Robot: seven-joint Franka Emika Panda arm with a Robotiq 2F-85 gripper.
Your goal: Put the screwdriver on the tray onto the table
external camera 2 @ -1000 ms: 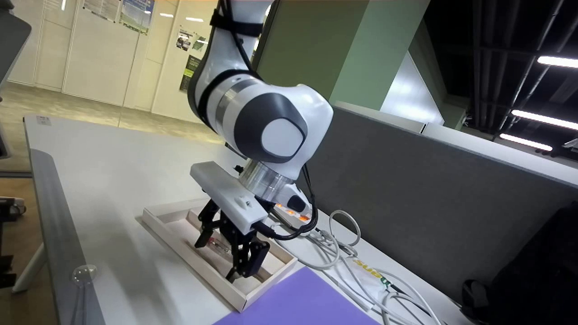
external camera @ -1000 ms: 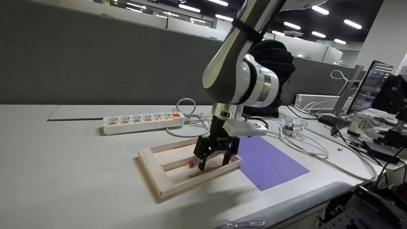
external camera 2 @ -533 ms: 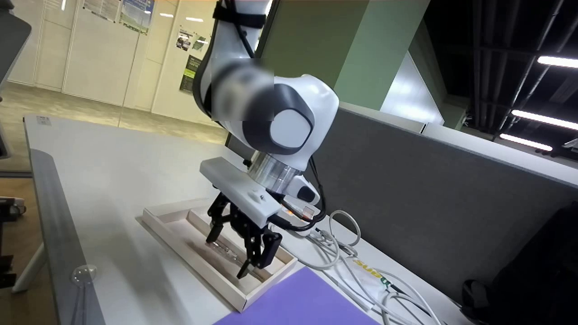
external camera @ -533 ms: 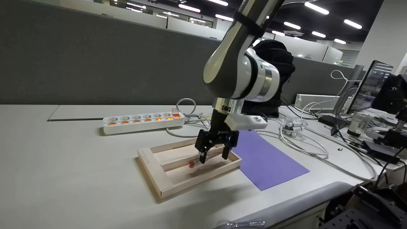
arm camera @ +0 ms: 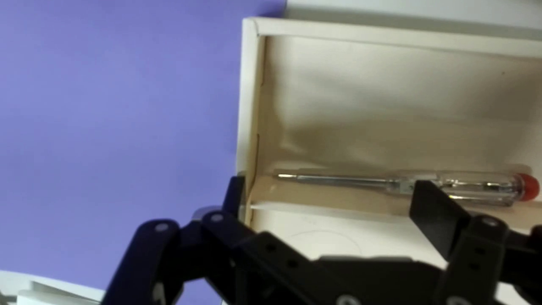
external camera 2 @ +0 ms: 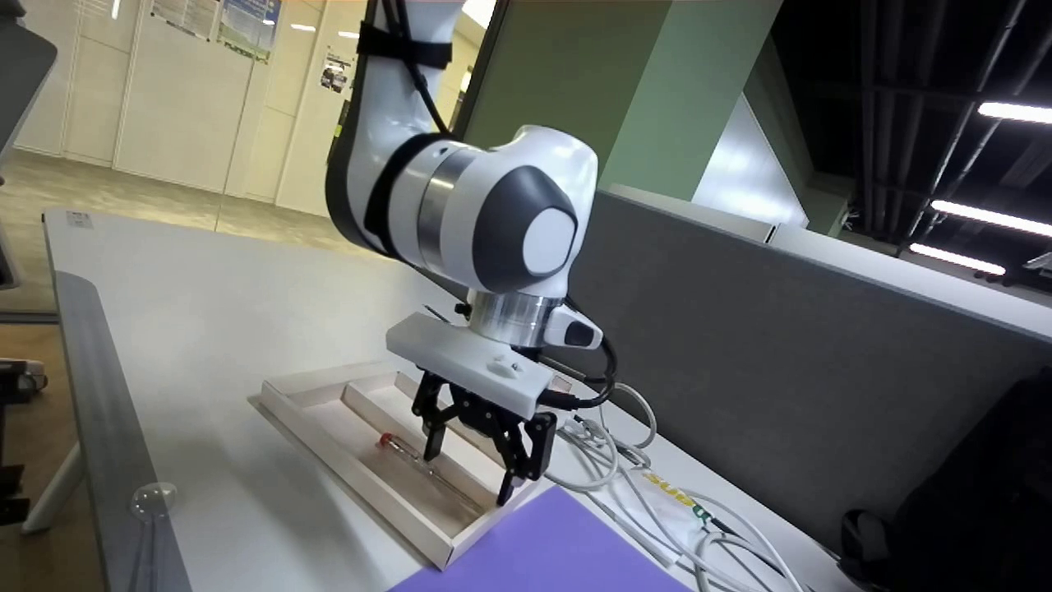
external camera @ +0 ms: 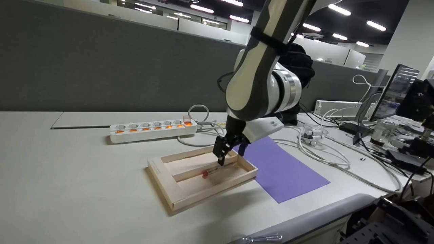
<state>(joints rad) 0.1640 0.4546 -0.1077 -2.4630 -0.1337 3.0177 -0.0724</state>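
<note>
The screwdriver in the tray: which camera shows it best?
The wrist view: it shows the screwdriver large, from thin shaft to red end, with only a little of the handle hidden by the hand. In both exterior views it looks smaller, lying in the tray, its red end plain but shaft faint.

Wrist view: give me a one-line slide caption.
Open gripper over the tray, screwdriver lying inside along the divider, purple sheet at frame left.

Screwdriver [arm camera: 399, 186]: see-through glossy plastic handle [arm camera: 482, 185], shiny metal shaft [arm camera: 338, 181]. Tray [external camera: 165, 179]: smooth, matt, wood or card, can't tell from here. Bench [external camera: 84, 189]: smooth, faint sheen. Sheet [external camera: 284, 169]: matt, papery. Gripper [external camera 2: 468, 475]: mostly matt. Arm [external camera: 245, 84]: glossy; shiny metal collar [external camera 2: 514, 319]. Power strip [external camera: 154, 135]: smooth plastic. Partition [external camera: 112, 64]: matt, cloth-like.
</note>
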